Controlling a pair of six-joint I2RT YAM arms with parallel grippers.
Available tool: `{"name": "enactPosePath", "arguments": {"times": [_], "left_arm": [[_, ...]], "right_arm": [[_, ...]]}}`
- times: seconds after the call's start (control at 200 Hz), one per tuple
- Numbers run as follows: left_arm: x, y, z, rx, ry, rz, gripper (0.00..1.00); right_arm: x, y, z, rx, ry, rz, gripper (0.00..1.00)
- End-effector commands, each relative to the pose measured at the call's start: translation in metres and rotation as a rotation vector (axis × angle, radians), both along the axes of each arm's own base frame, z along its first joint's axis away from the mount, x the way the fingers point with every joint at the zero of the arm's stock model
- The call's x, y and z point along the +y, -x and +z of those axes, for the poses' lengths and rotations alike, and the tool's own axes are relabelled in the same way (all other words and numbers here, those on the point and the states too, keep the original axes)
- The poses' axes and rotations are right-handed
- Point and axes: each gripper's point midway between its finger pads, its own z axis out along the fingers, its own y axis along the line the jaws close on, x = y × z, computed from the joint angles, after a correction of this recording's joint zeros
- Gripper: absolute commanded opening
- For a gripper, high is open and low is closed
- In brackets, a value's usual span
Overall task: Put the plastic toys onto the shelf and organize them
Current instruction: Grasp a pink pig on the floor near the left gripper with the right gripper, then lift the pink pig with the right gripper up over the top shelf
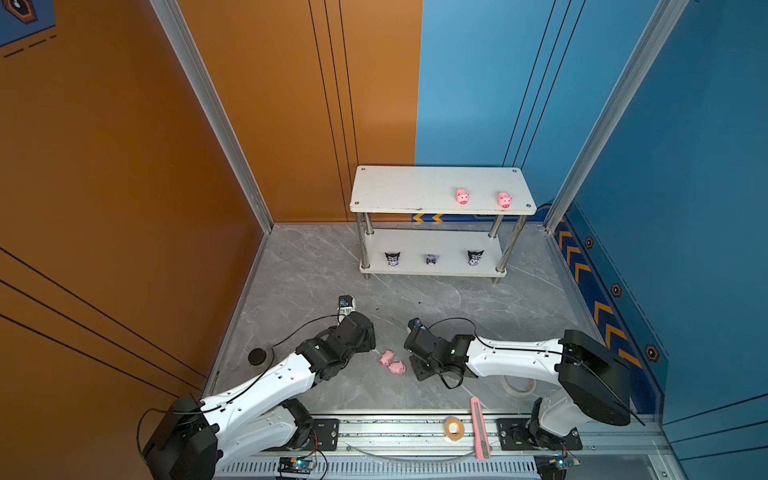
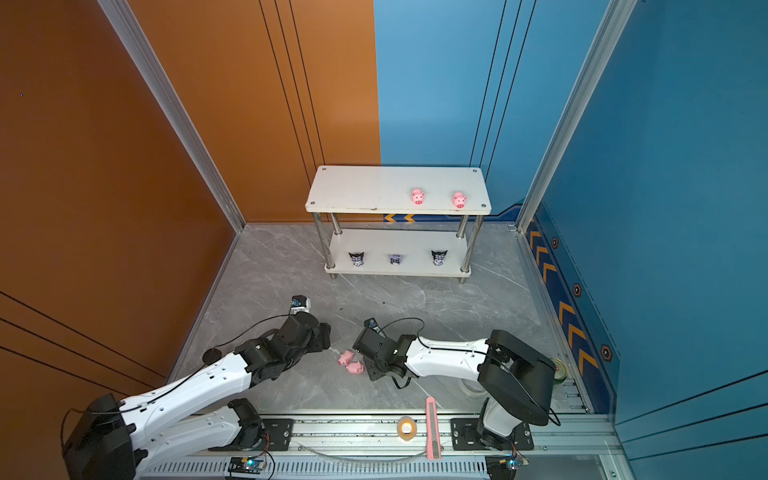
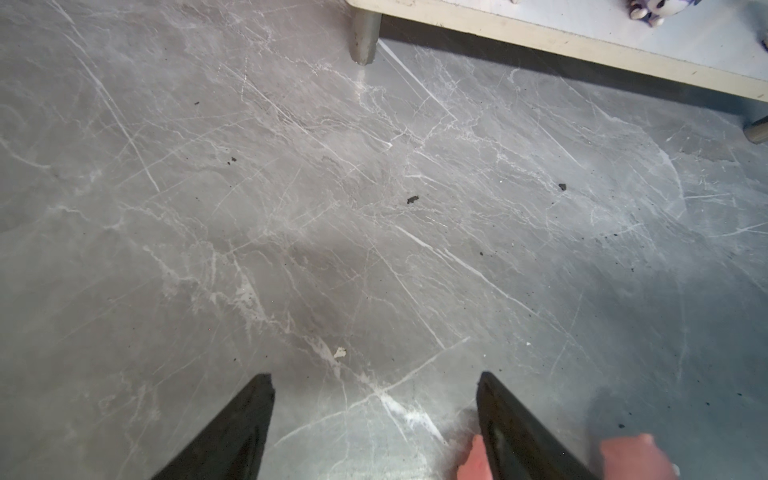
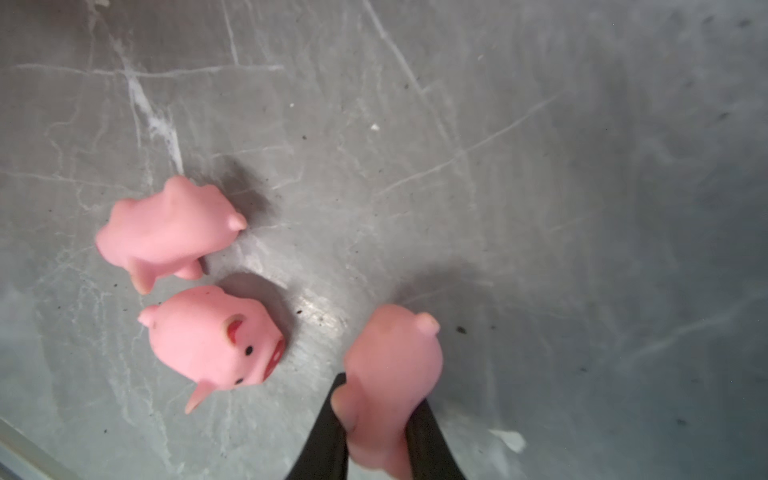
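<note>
Pink pig [image 4: 395,361] sits pinched in the right gripper [image 4: 376,411] at the grey desk [image 4: 540,208], two loose pigs [image 1: 398,368] lying just beside it; the left gripper [image 3: 374,378] hangs released, fingers wide, nearby. Beyond, the shelf [image 1: 399,191] carries two more pigs [image 1: 462,195] on its top board and three figurines [image 1: 432,259] below.
</note>
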Motion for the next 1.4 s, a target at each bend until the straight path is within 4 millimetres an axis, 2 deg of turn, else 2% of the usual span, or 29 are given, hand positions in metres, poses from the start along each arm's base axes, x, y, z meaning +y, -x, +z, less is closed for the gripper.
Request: {"name": "enactPosePath", "arguments": {"times": [0.0,0.16,0.25,0.395,0.506,0.551,0.571,0.661,0.841,1.046,1.397], "left_arm": [[-0.003,-0.01,0.016,-0.044,0.019,0.005,0.79],[0.0,-0.009,0.015,-0.04,0.018,0.007,0.79],[0.003,-0.008,0.016,-0.038,0.015,0.01,0.79],[0.009,-0.005,0.014,-0.041,0.017,0.024,0.79],[0.015,-0.003,0.014,-0.036,0.012,0.032,0.79],[0.018,-0.001,0.013,-0.034,0.007,0.036,0.79],[0.019,-0.001,0.013,-0.035,0.007,0.039,0.79],[0.025,0.002,0.012,-0.036,0.003,0.051,0.79],[0.037,0.006,0.011,-0.034,0.01,0.078,0.8],[0.048,0.012,0.01,-0.026,0.003,0.102,0.8],[0.056,0.016,0.007,-0.022,0.017,0.126,0.8]], "right_arm": [[-0.014,-0.032,0.074,-0.144,0.04,0.035,0.18],[-0.028,-0.09,0.191,-0.343,-0.014,0.006,0.17],[-0.032,-0.115,0.247,-0.435,-0.036,-0.01,0.17],[-0.038,-0.151,0.32,-0.563,-0.095,-0.051,0.16],[-0.042,-0.179,0.353,-0.602,-0.127,-0.086,0.16],[-0.034,-0.186,0.359,-0.603,-0.137,-0.081,0.16],[-0.044,-0.196,0.362,-0.608,-0.134,-0.109,0.16],[-0.039,-0.215,0.369,-0.615,-0.142,-0.117,0.16],[-0.034,-0.241,0.363,-0.612,-0.131,-0.137,0.16],[-0.032,-0.258,0.346,-0.576,-0.136,-0.155,0.16],[-0.033,-0.27,0.349,-0.59,-0.176,-0.174,0.17]]}}
